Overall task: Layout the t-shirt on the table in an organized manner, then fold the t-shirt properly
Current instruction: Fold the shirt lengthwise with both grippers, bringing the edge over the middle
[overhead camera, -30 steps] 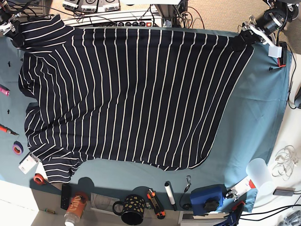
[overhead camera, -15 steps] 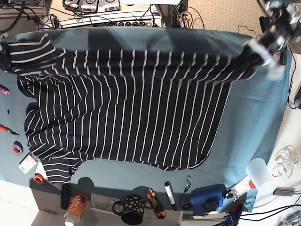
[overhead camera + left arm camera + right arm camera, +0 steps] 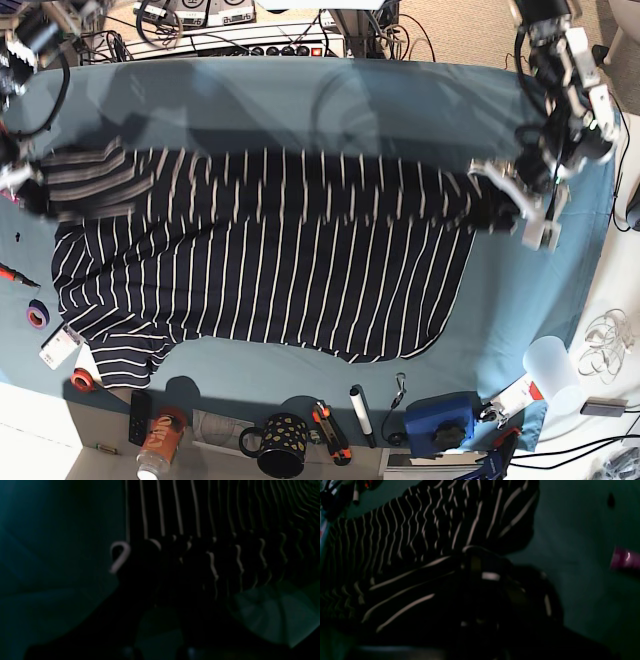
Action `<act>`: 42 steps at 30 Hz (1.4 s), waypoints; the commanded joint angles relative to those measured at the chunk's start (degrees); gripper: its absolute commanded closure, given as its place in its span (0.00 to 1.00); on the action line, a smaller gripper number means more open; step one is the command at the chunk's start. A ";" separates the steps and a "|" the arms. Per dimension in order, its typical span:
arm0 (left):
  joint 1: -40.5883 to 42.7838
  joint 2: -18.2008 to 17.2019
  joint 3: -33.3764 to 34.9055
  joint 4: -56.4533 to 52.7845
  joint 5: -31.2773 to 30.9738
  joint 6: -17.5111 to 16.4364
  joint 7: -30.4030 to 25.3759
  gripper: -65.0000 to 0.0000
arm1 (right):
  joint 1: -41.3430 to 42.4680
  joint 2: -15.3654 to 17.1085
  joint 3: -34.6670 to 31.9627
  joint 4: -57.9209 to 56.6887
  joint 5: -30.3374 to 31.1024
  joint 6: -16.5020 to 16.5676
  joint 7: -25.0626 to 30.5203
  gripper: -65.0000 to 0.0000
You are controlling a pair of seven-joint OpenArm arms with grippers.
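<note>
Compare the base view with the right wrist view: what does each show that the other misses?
Base only: the whole t-shirt with its far edge lifted and carried over the body, the left gripper shut on one end, plus a mug and marker at the near edge. Right wrist only: a close look at the right gripper shut on bunched sleeve fabric. Both: striped shirt, teal table, and the pink pen.

No lettering, brand or number can be read anywhere; the small white card (image 3: 60, 347) at the table's near left edge is too blurred.
</note>
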 commanded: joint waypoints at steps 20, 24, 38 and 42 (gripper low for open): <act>-18.25 -1.27 9.33 -15.65 12.52 2.58 -7.45 1.00 | 6.88 1.64 -13.86 -2.64 -31.21 -9.33 33.53 1.00; -21.07 -1.22 9.33 -20.63 11.58 2.29 -7.48 1.00 | 8.24 1.33 -13.86 -2.64 -32.65 -11.04 33.51 1.00; -23.54 -1.25 9.33 -25.55 11.26 0.61 -11.30 1.00 | 8.76 -3.43 -13.86 -2.64 -38.14 -13.46 37.59 1.00; -23.71 -1.25 9.33 -25.55 11.26 0.59 -11.34 0.86 | 8.87 -3.41 -13.86 -2.64 -40.15 -13.55 37.68 1.00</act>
